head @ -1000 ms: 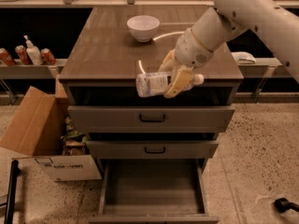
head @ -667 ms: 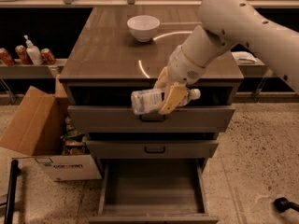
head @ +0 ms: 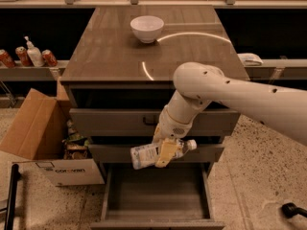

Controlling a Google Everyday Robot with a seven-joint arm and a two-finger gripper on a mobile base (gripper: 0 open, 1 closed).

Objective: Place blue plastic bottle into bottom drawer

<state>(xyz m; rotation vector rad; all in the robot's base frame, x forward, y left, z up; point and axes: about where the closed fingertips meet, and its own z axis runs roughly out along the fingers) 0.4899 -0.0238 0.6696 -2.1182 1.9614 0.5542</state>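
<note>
Above the bottom drawer (head: 158, 195), blue plastic bottle (head: 148, 155) crosswise in hand (head: 164, 153).

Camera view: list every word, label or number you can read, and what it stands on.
"corovan", as far as it reads: side of the cardboard box.
Label on the blue plastic bottle, held by the gripper above the bottom drawer: too blurred.
The three cans: too small.

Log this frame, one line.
phase: pre-place | gripper: shut on blue plastic bottle, held sideways | where: above open bottom drawer | other: white bowl on cabinet top
</note>
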